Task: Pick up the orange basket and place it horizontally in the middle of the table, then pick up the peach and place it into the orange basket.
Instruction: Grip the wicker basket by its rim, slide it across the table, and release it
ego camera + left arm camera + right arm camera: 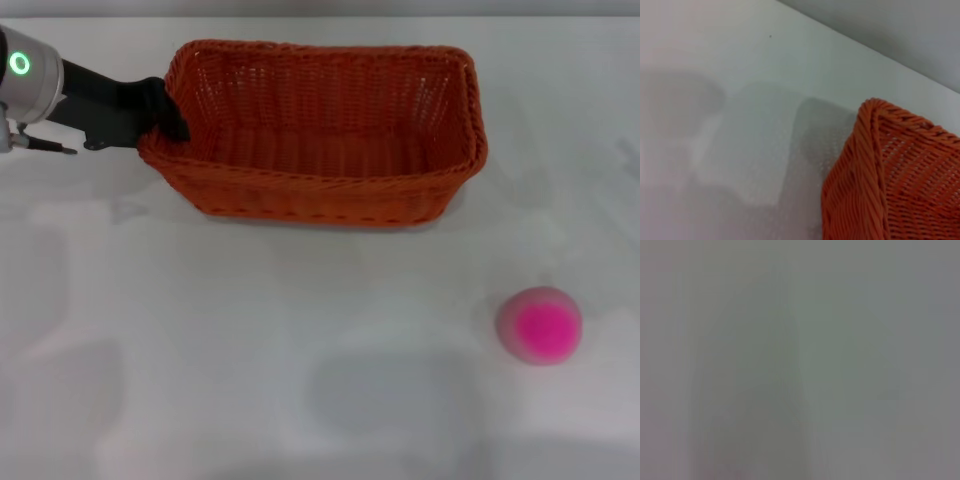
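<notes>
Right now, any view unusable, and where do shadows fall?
Right wrist view: featureless grey blur, nothing identifiable. Head view: soft, with faint grey shadows on the table; the orange basket and the peach are clear. Left wrist view: blurred basket corner, its shadow beside it.

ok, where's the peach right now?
Head view: the peach sits on the table, front right, apart from the basket behind it.

My work surface is a plain white tabletop [200, 340], smooth, with soft grey shadows. Past its far edge I see a grey wall [900, 30]. Light is even.
</notes>
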`<control>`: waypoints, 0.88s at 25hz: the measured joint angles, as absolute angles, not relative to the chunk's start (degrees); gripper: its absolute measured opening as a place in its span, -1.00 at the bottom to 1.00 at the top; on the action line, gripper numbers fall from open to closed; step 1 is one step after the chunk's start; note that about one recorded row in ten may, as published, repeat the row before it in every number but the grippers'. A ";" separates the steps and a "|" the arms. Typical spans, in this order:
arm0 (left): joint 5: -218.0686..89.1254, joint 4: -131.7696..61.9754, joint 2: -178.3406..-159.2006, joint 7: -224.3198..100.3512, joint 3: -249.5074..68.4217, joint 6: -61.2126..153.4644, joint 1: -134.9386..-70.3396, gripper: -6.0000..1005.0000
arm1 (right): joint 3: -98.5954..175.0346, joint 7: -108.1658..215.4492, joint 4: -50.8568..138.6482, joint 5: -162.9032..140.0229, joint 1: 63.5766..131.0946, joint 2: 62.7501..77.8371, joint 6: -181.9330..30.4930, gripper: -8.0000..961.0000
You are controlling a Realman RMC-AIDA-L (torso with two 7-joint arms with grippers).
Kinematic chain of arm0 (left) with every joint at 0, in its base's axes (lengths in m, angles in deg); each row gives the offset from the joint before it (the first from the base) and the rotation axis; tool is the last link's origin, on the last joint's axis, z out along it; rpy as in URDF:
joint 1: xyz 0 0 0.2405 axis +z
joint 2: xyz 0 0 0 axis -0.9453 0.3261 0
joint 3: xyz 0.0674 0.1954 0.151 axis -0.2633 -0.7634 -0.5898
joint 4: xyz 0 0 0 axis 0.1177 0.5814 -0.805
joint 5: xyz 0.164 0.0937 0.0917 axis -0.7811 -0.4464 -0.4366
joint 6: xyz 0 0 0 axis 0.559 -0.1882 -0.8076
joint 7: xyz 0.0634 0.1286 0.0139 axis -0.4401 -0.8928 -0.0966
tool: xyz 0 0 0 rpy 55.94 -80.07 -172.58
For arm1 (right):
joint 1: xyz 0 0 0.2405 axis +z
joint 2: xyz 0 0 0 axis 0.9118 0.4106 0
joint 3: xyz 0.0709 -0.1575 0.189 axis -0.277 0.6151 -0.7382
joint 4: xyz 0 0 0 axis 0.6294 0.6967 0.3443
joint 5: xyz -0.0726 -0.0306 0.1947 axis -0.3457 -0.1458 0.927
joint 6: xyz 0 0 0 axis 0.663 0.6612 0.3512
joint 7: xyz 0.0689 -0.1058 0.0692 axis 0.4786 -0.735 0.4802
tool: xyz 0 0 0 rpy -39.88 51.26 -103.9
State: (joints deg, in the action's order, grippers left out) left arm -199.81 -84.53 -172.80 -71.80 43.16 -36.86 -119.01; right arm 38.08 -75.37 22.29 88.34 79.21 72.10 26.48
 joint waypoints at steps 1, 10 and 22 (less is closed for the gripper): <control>-199.71 -84.43 -172.80 -71.61 43.16 -36.63 -118.88 -0.67 | 38.08 -75.43 22.29 88.33 79.11 72.10 26.50 0.74; -199.18 -84.48 -172.54 -72.35 43.22 -36.27 -118.71 -0.67 | 38.08 -75.58 22.31 88.34 79.46 72.11 26.50 0.74; -197.11 -83.40 -172.33 -74.90 43.39 -37.10 -118.65 -0.67 | 38.72 -75.57 22.93 88.35 79.73 72.19 26.48 0.74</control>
